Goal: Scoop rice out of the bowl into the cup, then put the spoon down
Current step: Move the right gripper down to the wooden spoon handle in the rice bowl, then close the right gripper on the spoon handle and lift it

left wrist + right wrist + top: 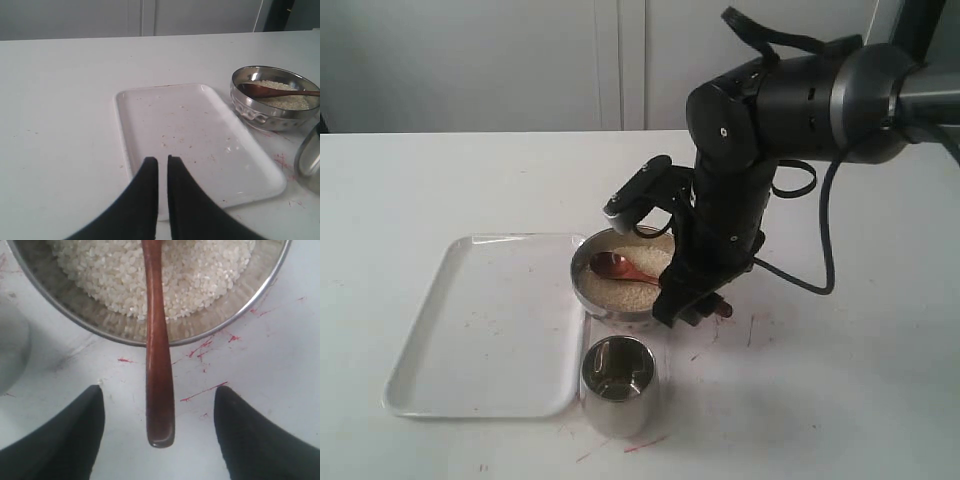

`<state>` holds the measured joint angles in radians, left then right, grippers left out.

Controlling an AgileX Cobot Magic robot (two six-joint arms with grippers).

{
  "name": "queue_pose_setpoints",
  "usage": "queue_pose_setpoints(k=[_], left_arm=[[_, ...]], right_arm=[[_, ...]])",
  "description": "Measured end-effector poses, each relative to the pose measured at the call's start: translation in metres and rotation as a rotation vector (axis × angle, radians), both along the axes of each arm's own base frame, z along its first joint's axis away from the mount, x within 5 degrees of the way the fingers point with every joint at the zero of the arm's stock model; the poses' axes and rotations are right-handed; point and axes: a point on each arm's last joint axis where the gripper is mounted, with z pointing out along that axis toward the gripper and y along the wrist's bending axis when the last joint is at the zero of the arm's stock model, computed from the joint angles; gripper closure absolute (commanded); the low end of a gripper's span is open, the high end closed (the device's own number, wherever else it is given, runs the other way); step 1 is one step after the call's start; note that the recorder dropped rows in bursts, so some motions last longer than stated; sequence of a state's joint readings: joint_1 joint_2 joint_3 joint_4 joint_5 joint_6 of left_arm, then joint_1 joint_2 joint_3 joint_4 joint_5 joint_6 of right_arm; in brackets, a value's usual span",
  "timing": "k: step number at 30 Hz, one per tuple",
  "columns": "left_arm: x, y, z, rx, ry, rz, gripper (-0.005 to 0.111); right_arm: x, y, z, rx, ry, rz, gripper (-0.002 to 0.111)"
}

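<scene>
The steel bowl (578, 270) holds off-white rice (632, 288). The reddish-brown wooden spoon (620, 268) lies with its head on the rice and its handle out over the bowl's near-right rim. In the right wrist view the handle end of the spoon (159, 365) sits between the fingers of my right gripper (158, 388), which is open and clear of it on both sides. The steel cup (618, 385) stands upright in front of the bowl. My left gripper (162, 160) is shut on nothing, hovering short of the near edge of the white tray (200, 135).
The white tray (485, 325) lies left of the bowl and cup, touching neither. Red marks (205, 390) stain the white table around the bowl. The right arm (750, 150) leans over the bowl's right side. The left arm is out of the exterior view.
</scene>
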<state>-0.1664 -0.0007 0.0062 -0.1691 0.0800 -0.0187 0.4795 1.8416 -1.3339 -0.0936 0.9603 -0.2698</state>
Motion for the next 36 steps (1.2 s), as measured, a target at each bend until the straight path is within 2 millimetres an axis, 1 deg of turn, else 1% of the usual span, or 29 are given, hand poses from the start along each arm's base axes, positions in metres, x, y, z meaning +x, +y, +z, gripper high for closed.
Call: queue_pose_setpoints(k=[3,12,20,29,33,36], left_arm=[[0.0,0.0,0.0,0.0,0.0,0.0,0.092],[0.0,0.0,0.0,0.0,0.0,0.0,0.092],[0.0,0.0,0.0,0.0,0.0,0.0,0.092],[0.0,0.0,0.0,0.0,0.0,0.0,0.092],[0.0,0.0,0.0,0.0,0.0,0.0,0.092],[0.0,0.0,0.0,0.0,0.0,0.0,0.092]], right_arm=[[0.001,0.0,-0.003,-0.003,0.009,-0.007,0.048],[0.005,0.002,-0.024,-0.028,0.057,-0.007,0.048],[0.005,0.002,-0.026,-0.033,0.059,-0.007,0.048],[0.006,0.0,-0.026,-0.059,0.045,0.003,0.066],[0.009,-0.003,-0.025,-0.099,0.02,-0.004,0.079],[0.009,-0.005,-0.025,-0.114,0.012,-0.005,0.082]])
